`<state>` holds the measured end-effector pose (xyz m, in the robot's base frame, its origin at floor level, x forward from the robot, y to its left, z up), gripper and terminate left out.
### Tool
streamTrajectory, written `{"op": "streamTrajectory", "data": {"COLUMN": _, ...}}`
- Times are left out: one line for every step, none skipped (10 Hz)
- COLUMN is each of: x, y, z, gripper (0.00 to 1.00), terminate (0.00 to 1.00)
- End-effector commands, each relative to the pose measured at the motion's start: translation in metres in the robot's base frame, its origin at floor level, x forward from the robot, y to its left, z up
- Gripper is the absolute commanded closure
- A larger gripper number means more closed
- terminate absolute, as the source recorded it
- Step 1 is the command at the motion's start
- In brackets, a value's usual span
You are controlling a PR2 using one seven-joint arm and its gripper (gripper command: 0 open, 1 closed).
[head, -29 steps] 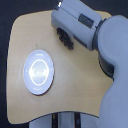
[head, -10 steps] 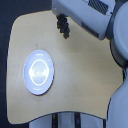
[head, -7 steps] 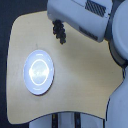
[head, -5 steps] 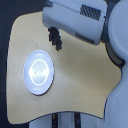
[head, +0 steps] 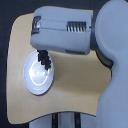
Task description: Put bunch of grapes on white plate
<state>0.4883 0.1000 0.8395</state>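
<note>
The white plate (head: 35,80) lies on the tan table at the exterior view's left, round and glossy. My arm's big grey forearm fills the top and right of the view. Its gripper (head: 41,54) points down over the plate's upper right part. A dark, lumpy cluster, the bunch of grapes (head: 47,62), hangs from the gripper just above the plate's rim. The dark fingers and the dark grapes blur together, so the grip itself is hard to make out. Whether the grapes touch the plate cannot be told.
The tan table (head: 75,95) has rounded corners, and its near edge runs along the bottom of the view. Dark floor surrounds it. A pale stand or leg (head: 65,120) shows below the table's front edge.
The arm has swung from the table's far side toward the exterior view's left, carrying the dark cluster with it. The gripper now hangs over the plate. The arm looks about the same size in view.
</note>
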Motion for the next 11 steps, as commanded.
{"op": "streamTrajectory", "data": {"x": -0.031, "y": 0.02, "z": -0.043, "gripper": 1.0, "terminate": 0.0}}
{"op": "streamTrajectory", "data": {"x": -0.035, "y": 0.022, "z": -0.054, "gripper": 1.0, "terminate": 0.0}}
{"op": "streamTrajectory", "data": {"x": -0.036, "y": 0.022, "z": -0.065, "gripper": 1.0, "terminate": 0.0}}
{"op": "streamTrajectory", "data": {"x": -0.034, "y": 0.022, "z": -0.08, "gripper": 1.0, "terminate": 0.0}}
{"op": "streamTrajectory", "data": {"x": -0.034, "y": 0.023, "z": -0.086, "gripper": 1.0, "terminate": 0.0}}
{"op": "streamTrajectory", "data": {"x": -0.033, "y": 0.022, "z": -0.095, "gripper": 1.0, "terminate": 0.0}}
{"op": "streamTrajectory", "data": {"x": -0.035, "y": 0.019, "z": -0.102, "gripper": 1.0, "terminate": 0.0}}
{"op": "streamTrajectory", "data": {"x": -0.035, "y": 0.015, "z": -0.109, "gripper": 1.0, "terminate": 0.0}}
{"op": "streamTrajectory", "data": {"x": -0.035, "y": 0.014, "z": -0.112, "gripper": 1.0, "terminate": 0.0}}
{"op": "streamTrajectory", "data": {"x": -0.031, "y": 0.013, "z": -0.115, "gripper": 1.0, "terminate": 0.0}}
{"op": "streamTrajectory", "data": {"x": -0.027, "y": 0.008, "z": -0.116, "gripper": 1.0, "terminate": 0.0}}
